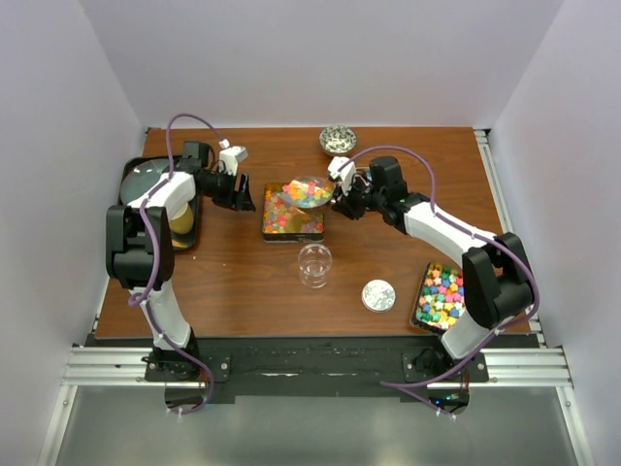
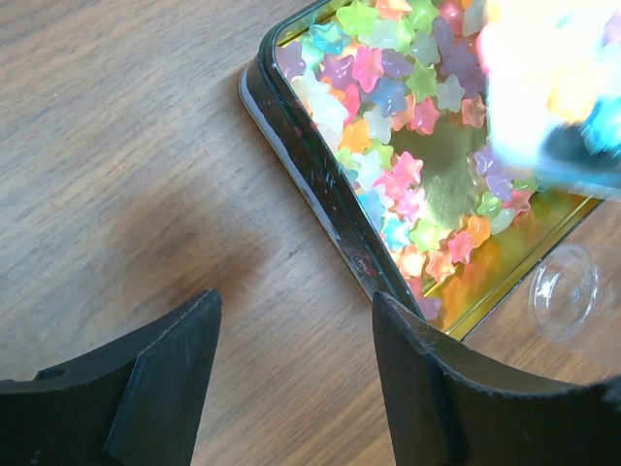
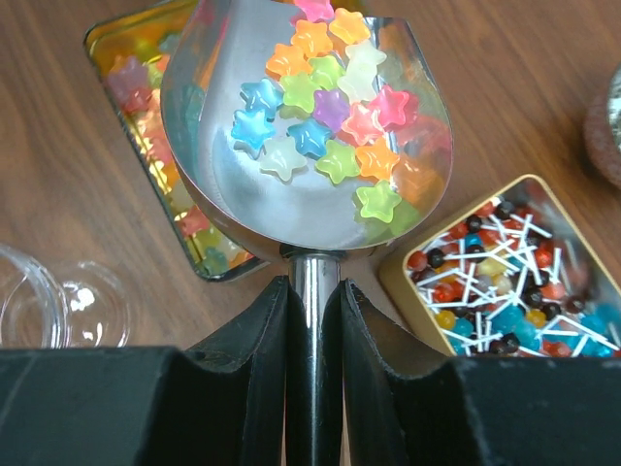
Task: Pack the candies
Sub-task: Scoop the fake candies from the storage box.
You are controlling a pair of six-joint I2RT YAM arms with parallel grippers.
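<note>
A brown table is seen. A gold tin is set near its middle, and star-shaped candies are spread inside it. The left gripper is held over bare wood just beside the tin. Its jaws are spread apart and nothing is held. The right gripper is squeezed tight on the handle of a shiny scoop. The scoop is held above the tin, and more star candies are piled in it. A clear cup is stood near the tin.
</note>
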